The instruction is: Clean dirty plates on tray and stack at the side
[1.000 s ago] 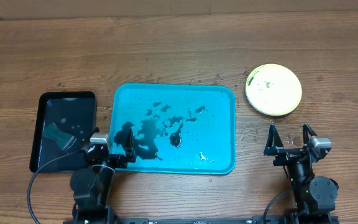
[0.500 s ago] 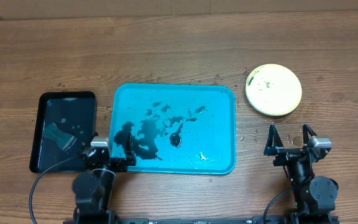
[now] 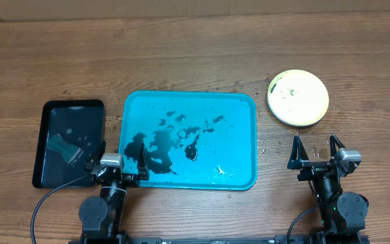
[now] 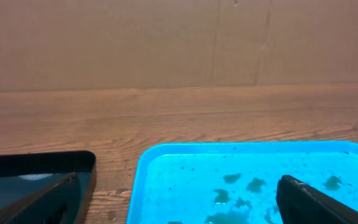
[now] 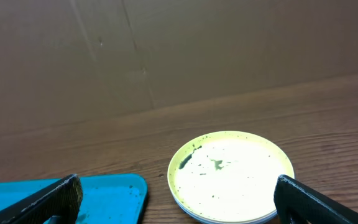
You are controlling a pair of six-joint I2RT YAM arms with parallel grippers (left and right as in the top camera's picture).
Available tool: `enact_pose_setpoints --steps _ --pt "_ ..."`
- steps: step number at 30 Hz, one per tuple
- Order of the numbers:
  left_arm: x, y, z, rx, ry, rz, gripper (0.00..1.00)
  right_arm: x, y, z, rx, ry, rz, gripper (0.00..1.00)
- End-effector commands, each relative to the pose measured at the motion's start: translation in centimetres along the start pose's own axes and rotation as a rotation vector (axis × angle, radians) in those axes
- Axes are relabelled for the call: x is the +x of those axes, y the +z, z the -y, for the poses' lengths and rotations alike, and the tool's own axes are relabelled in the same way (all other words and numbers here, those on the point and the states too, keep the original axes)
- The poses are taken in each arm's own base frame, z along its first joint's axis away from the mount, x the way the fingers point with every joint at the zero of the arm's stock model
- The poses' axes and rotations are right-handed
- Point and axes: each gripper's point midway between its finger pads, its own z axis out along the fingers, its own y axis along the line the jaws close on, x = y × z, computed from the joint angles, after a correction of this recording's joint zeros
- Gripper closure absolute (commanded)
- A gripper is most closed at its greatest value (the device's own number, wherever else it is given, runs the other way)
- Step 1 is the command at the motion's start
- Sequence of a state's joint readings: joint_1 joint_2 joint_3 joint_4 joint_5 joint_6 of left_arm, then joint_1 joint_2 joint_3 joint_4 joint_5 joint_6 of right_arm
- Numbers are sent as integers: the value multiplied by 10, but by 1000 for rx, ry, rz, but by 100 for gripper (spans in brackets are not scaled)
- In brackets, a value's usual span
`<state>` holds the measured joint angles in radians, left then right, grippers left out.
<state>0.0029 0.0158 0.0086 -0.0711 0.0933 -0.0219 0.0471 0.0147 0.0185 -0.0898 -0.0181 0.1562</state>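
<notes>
One stack of plates [image 3: 298, 97] on worktop right of tray [image 3: 244, 108], yellow-green on top, likely set aside once wiped. Tray holds only black smears [image 3: 160, 144]. Left hand [image 3: 123, 149] and right hand [image 3: 314, 144] spread, empty, at near edge.

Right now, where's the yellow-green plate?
Overhead view: the yellow-green plate sits on the table at the right, past the far right corner of the turquoise tray, ahead of the right gripper.

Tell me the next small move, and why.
Probably none beyond parking: the turquoise rectangular plastic tray holds only black smears, no plates, and the round yellow-green plate sits beside it. Left end effector and right end effector are open, empty.
</notes>
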Motion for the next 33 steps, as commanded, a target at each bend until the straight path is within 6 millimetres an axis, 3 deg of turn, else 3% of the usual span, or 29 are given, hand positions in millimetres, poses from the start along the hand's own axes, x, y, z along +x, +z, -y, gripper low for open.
enact_pose_setpoints --steps 1,7,15,33 --pt "1 -1 -5 -33 19 1 0 0 0 3 11 -8 11 0" --pt "1 -1 -15 -88 14 -1 0 0 0 3 11 -8 11 0" --pt "1 -1 -16 -95 -46 2 0 0 0 3 11 -8 11 0" --pt "1 -1 -14 -84 4 3 0 0 0 3 11 -8 11 0"
